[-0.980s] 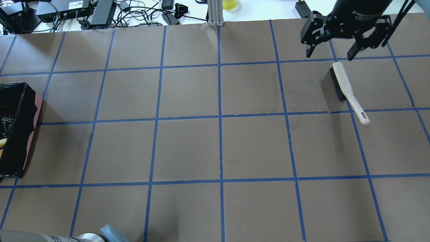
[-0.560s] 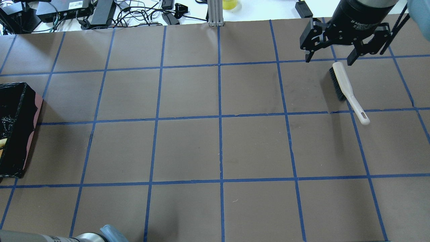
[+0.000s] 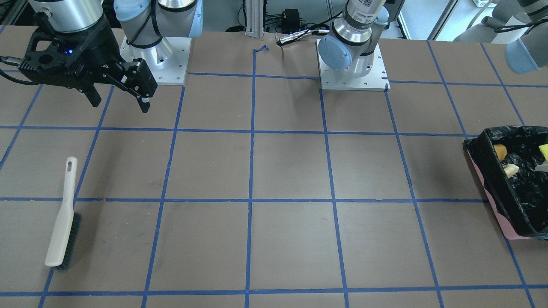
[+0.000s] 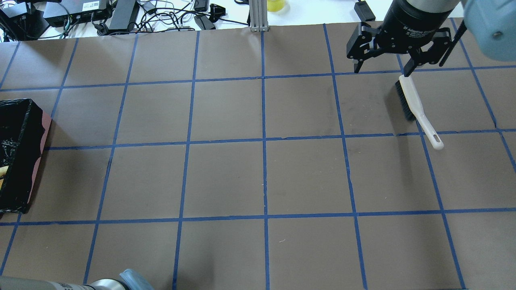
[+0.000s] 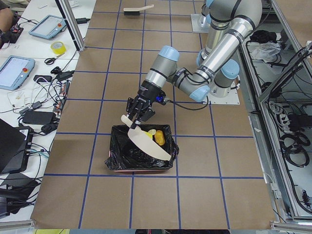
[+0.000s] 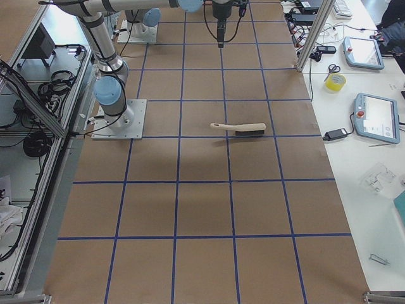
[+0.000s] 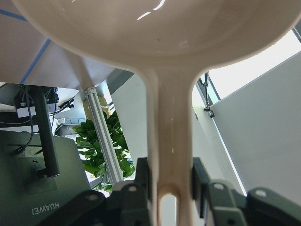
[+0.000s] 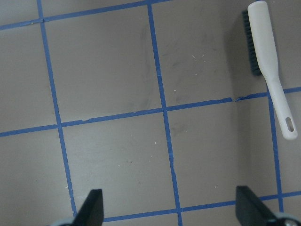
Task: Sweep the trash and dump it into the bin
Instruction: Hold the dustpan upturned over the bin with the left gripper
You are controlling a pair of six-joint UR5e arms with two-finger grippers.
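The bin, a pink box lined with a black bag, stands at the table's left end; it also shows in the overhead view and the exterior left view. Inside lie a golden-brown lump, a shrimp-like piece and a yellow wedge. My left gripper is shut on the handle of a beige dustpan, tilted over the bin; the wrist view shows the handle clamped. My right gripper is open and empty above the table, also shown in the front view.
A white hand brush with black bristles lies flat on the table just below the right gripper; it also shows in the front view and the right wrist view. Cables and devices lie beyond the far edge.
My right gripper has shifted a little to the left in the overhead view and stays open. The brush and the bin have not moved.
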